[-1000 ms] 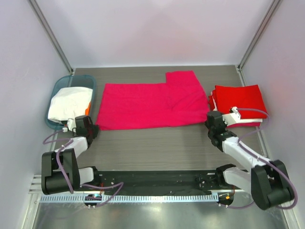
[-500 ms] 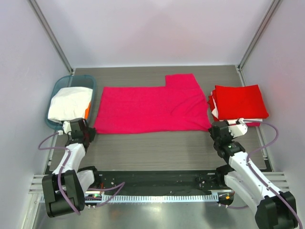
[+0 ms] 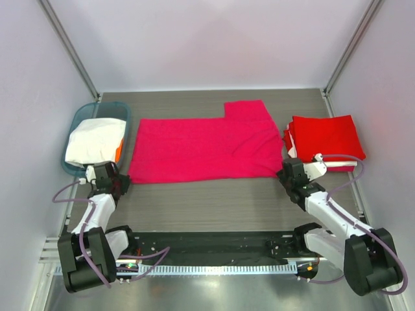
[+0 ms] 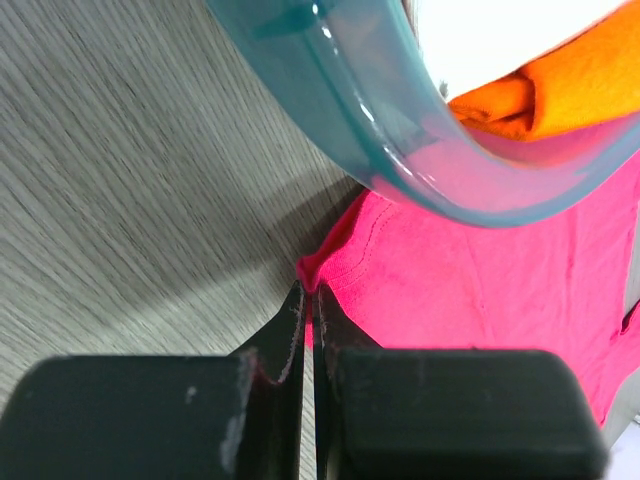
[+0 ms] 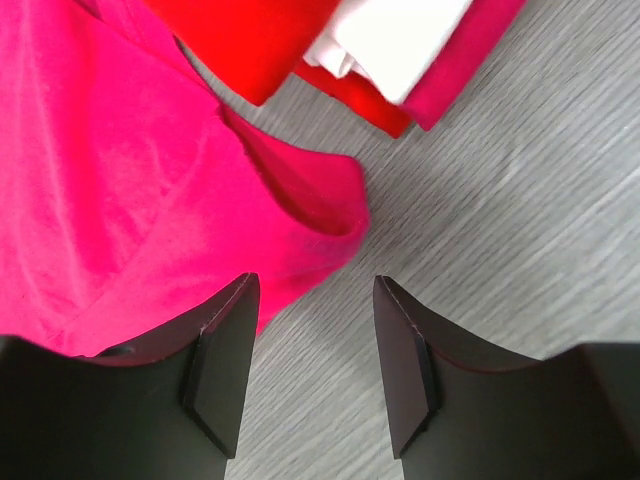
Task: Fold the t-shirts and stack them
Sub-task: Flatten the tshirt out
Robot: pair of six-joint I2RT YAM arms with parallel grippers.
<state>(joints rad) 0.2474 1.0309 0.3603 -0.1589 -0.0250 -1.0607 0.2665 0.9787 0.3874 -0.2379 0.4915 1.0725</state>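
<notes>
Grey counter (image 3: pixel 214 201); pink shirt (image 3: pixel 201 149) looks limp, light: grab corners. Its near-left corner pinched in left end effector (image 4: pixel 308 300); right end effector (image 5: pixel 312 290) apart over near-right corner.

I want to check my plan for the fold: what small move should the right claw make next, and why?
Probably lower the right claw slightly forward and close it on the near right corner of the magenta t-shirt. Its jaws stand open with that corner just ahead of them, while the left claw is shut on the near left corner.
</notes>
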